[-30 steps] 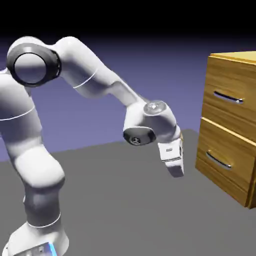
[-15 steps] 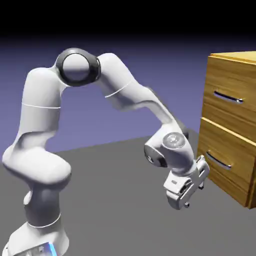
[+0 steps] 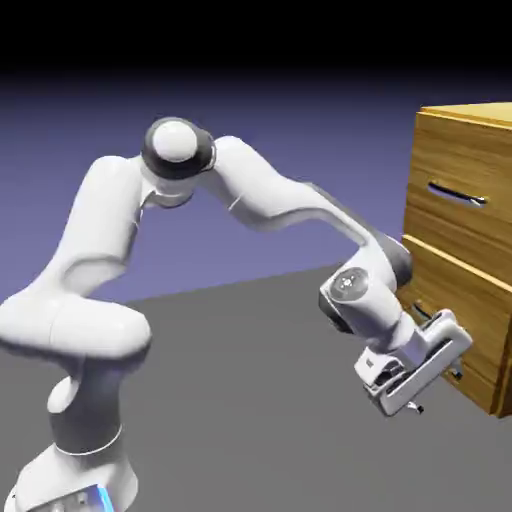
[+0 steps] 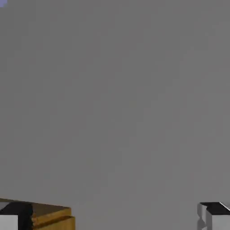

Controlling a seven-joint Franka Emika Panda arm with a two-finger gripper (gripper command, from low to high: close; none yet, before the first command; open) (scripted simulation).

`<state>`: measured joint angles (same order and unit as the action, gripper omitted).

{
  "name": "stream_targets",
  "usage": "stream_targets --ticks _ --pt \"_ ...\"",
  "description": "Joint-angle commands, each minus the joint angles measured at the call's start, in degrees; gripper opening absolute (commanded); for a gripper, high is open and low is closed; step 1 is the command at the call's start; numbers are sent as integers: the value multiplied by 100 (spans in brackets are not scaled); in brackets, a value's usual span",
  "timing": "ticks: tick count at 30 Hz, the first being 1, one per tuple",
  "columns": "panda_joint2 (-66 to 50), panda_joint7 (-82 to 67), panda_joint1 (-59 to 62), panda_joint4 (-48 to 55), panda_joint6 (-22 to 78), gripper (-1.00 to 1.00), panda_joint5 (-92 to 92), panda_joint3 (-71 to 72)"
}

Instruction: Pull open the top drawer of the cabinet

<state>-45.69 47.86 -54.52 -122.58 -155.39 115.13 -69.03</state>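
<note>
Top drawer [image 3: 460, 195]: upper front of the cabinet [image 3: 440, 140], at the exterior view's right, shut, its silver handle [image 3: 455, 194] running roughly level across the front. My gripper [image 3: 425, 385]: low, beside the lower drawer [image 3: 450, 290], fingers spread and empty, aimed down at the table [image 4: 117, 99]. Handle lies above and slightly right; I judge a lift and re-aim are needed.

The exterior view stands beside the arm, facing the cabinet [image 3: 460, 250] at frame right — a wide shot. The hand view looks close along the end effector [image 4: 112, 220] at grey bench [image 4: 117, 99]; both share the cabinet's corner, lower left.
</note>
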Motion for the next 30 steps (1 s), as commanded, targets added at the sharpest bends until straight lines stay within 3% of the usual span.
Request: stream_targets --ticks 1,19,27,28,30 --pt "-170 12 -117 83 40 0 250 -150" --pt "-3158 218 -2170 1549 751 0 4641 -2783" --pt "-3217 444 -1281 2795 380 0 4595 -2552" --pt "-3217 444 -1281 2795 380 -100 4595 -2552" --pt "-3209 407 -1424 2587 446 -100 4607 -2589"
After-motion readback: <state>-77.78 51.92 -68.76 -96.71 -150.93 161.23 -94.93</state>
